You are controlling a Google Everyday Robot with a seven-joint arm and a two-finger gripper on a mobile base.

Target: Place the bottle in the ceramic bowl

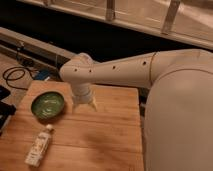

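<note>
The clear plastic bottle (39, 145) with a white cap lies on its side near the front left of the wooden table (107, 135), cap pointing toward the bowl. The glossy green ceramic bowl (48, 105) sits on the table's left, holding nothing. My gripper (84, 105) hangs from the white arm just right of the bowl, above the table's back middle, well away from the bottle. It holds nothing that I can see.
My white arm (150, 70) reaches in from the right and its bulky body fills the right side. A black cable (15, 75) and a blue object (42, 75) lie on the floor beyond the table's back left. Dark objects sit at the left edge.
</note>
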